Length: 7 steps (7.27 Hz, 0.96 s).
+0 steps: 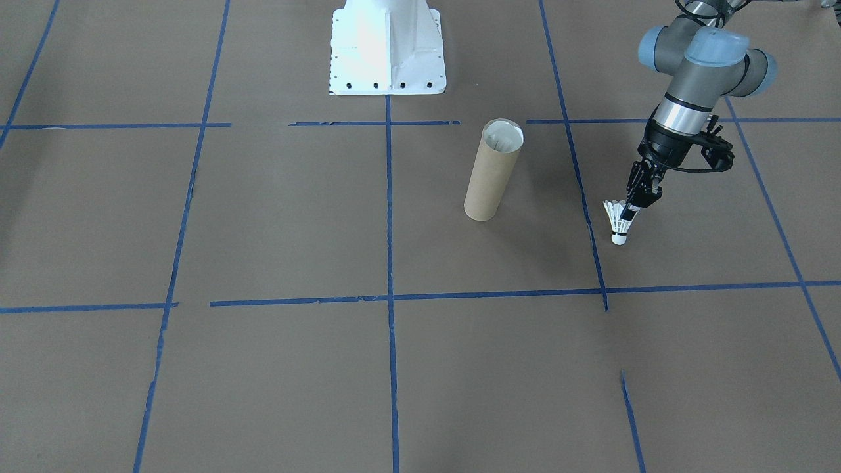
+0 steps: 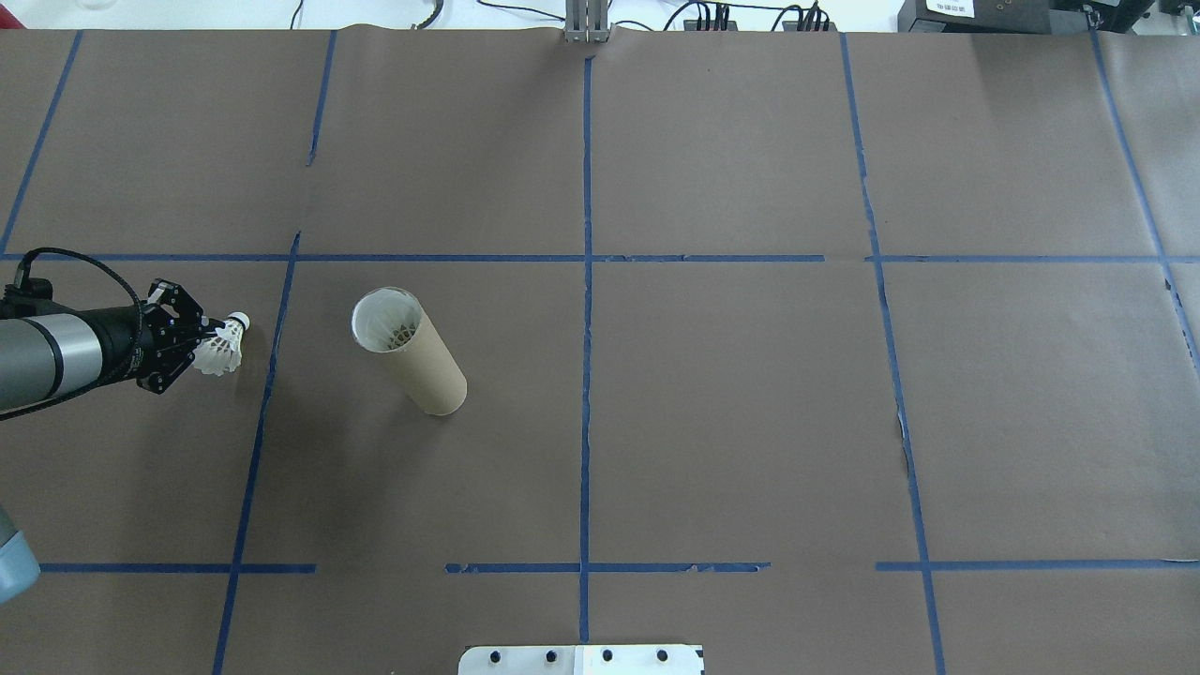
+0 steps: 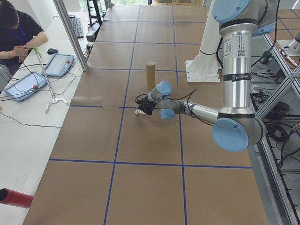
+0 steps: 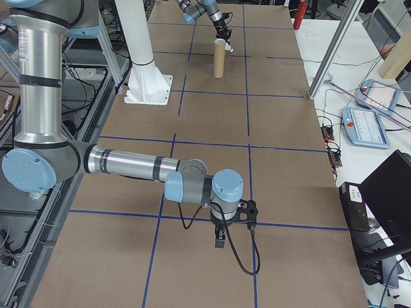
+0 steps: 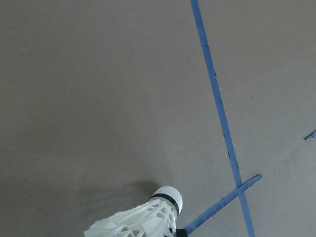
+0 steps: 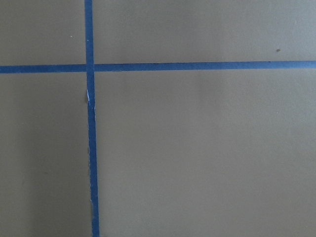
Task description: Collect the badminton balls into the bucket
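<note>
Matt brown paper on table (image 2: 731, 422); bucket (image 2: 412, 354) matt cardboard; shuttlecock (image 1: 618, 223) white feathers, smooth cork tip.

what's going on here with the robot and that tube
The left arm's hand grips a small white feather shuttlecock, cork tip down, just above the brown paper table. The tall brown cardboard tube stands upright nearby, apart from it, with what looks like shuttlecock feathers already inside. The right arm's hand hangs over a far part of the table, away from both.

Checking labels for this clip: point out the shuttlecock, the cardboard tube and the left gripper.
shuttlecock (image 1: 618, 226), front-facing view, feather skirt above the cork.
cardboard tube (image 2: 422, 366), overhead view, brown outer wall.
left gripper (image 2: 199, 345), overhead view, between the fingertips at the feathers.
</note>
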### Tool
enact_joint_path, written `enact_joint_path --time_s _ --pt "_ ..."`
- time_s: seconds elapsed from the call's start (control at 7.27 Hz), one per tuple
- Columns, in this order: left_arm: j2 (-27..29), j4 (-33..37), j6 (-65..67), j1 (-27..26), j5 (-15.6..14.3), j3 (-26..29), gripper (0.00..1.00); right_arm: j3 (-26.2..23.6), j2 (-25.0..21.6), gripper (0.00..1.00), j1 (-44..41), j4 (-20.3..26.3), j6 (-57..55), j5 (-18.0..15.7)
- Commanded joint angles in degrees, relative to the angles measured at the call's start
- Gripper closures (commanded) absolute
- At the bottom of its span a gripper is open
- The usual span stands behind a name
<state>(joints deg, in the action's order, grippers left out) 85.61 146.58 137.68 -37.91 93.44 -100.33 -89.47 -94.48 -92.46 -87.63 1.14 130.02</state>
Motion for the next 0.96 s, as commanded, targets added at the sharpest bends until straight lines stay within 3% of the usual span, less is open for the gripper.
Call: enact_joint_path --time_s 0.0,0.41,0.55,0.69,0.83 --pt "-0.01 -0.51 -0.22 -0.15 0.25 -0.74 1.00 0.00 0.00 0.00 0.00 0.00 0.00 -0.03" --pt "1.13 -15.50 -13.79 -2.67 7.61 -10.21 1.00 0.00 0.00 0.00 0.00 0.00 0.00 -0.03" --pt "0.53 -16.50 -24.55 -4.87 9.99 -12.84 1.00 0.00 0.00 0.00 0.00 0.00 0.00 -0.03" --pt "0.69 -18.42 -31.44 -8.98 14.80 -13.91 1.00 0.00 0.00 0.00 0.00 0.00 0.00 0.06" --pt "0.96 -25.40 -37.34 -10.24 17.89 -16.01 1.00 0.00 -0.09 0.00 0.00 0.00 0.00 -0.03"
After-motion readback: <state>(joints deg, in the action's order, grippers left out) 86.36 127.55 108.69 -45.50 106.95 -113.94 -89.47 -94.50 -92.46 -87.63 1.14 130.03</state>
